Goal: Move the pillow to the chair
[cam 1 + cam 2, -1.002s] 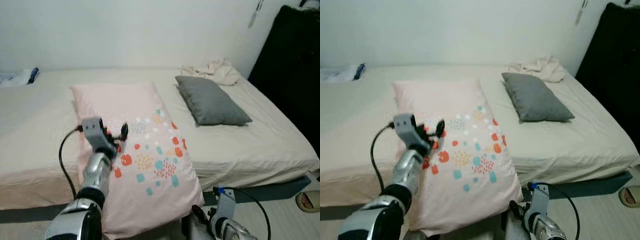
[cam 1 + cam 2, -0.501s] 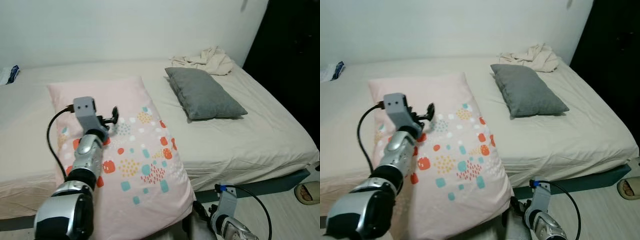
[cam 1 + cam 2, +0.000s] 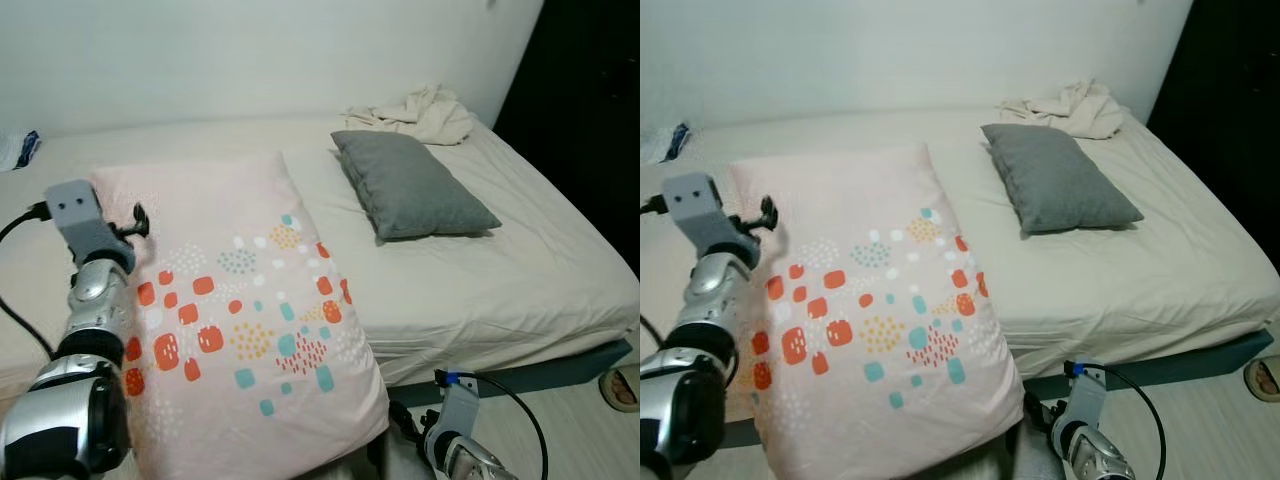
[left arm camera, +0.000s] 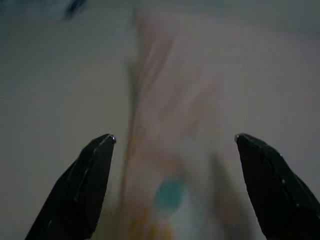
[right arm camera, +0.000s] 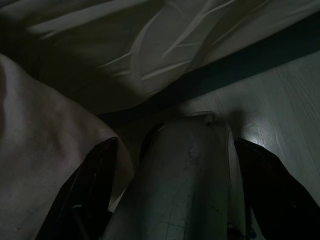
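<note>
The pillow [image 3: 235,310] just beside the left pincer [image 3: 138,216] is soft matt pink cloth, printed with flat orange, teal and white patches. The sheet [image 3: 480,260] beyond it is matt cream fabric, lightly creased. Farther off, the grey pillow [image 3: 412,187] looks like a coarser matt weave. Below the right pincer [image 5: 172,150], the floor [image 5: 280,100] is smooth pale wood-look board with a glossy sheen.

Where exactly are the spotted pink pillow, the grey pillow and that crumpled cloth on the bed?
pink pillow [image 3: 240,300], left eye view, its patterned middle.
grey pillow [image 3: 410,185], left eye view, the centre of its top face.
crumpled cloth [image 3: 1068,108], right eye view, the middle of the heap.
</note>
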